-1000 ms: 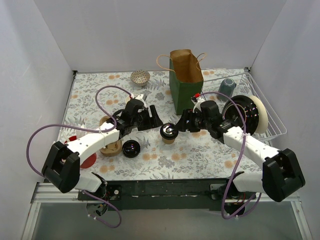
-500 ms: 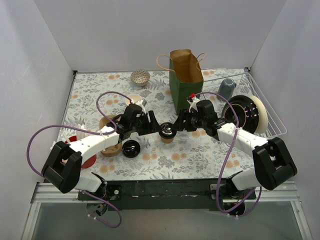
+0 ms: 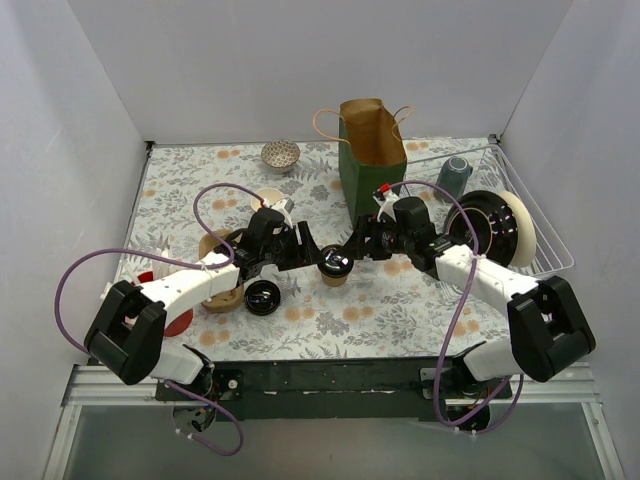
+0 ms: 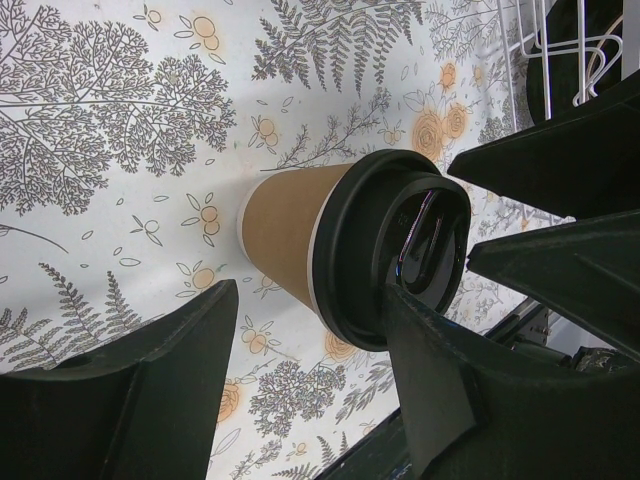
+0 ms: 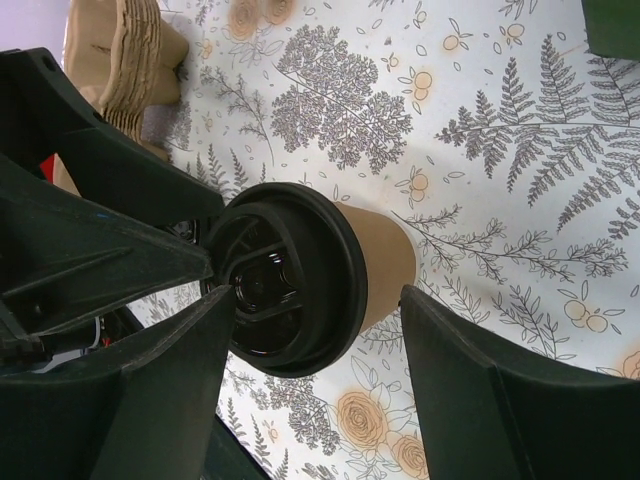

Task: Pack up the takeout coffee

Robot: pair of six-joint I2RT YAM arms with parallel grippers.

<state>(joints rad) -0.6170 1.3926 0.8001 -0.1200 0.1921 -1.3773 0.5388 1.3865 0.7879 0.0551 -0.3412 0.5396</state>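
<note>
We have the takeout coffee (image 3: 336, 266) upright on the bench (image 3: 400, 310), mid-front of the green bag (image 3: 372, 160); left fingers (image 4: 190, 350) and right fingers (image 5: 440, 350) both spread wide, straddling it from opposite sides, likely steadying for pickup

The cup (image 4: 290, 235) at frame centre is matt tan paper under a glossy black plastic lid (image 4: 395, 262). The worktop (image 3: 400, 300) wears a smooth printed floral cover. The bag (image 3: 372, 165) is matt paper. The rack (image 3: 535, 225), at right, is white-coated wire.
</note>
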